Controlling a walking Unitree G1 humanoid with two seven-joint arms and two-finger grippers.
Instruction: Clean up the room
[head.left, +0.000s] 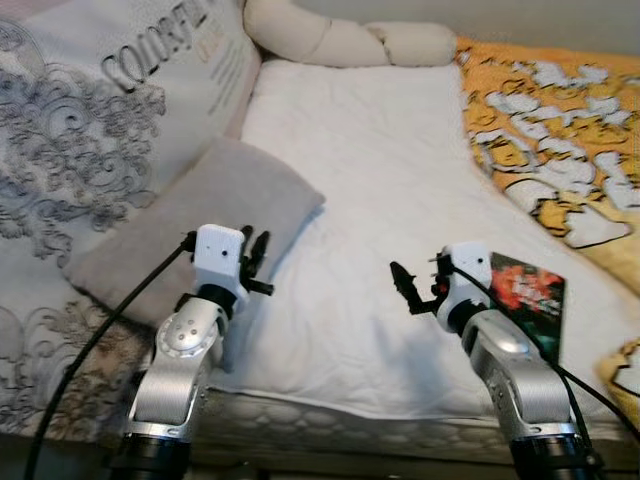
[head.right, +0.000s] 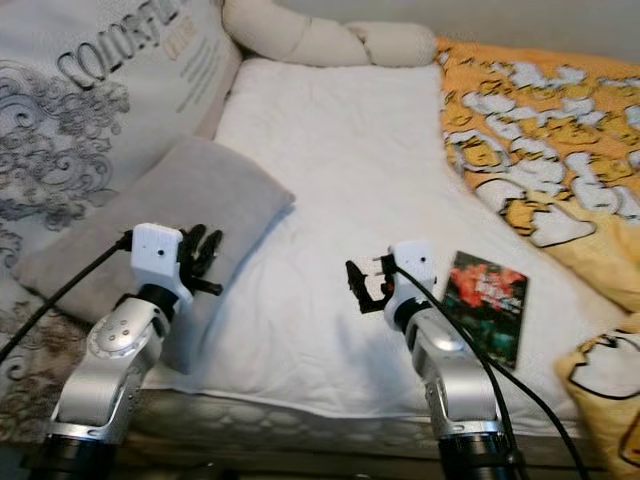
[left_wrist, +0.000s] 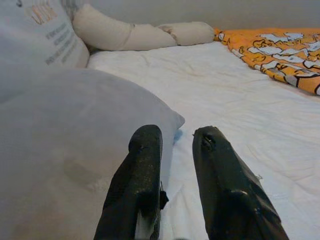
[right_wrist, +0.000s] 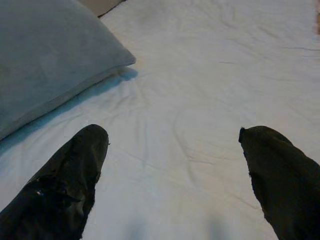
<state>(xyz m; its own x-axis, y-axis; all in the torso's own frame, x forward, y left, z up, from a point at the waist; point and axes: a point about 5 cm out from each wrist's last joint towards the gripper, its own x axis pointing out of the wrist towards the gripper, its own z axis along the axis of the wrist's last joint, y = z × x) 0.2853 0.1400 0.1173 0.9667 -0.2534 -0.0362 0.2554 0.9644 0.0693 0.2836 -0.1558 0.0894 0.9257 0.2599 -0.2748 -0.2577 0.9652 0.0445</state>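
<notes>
A grey pillow lies on the left of the white bed sheet. My left gripper hovers over the pillow's near corner, its fingers almost together with nothing between them. A dark book with red flowers lies on the sheet near the front right. My right gripper hangs just left of the book, over bare sheet. It is open wide and empty in the right wrist view.
A big patterned pillow leans at the back left. A cream knotted bolster lies at the head of the bed. An orange printed blanket covers the right side. The mattress edge runs just before me.
</notes>
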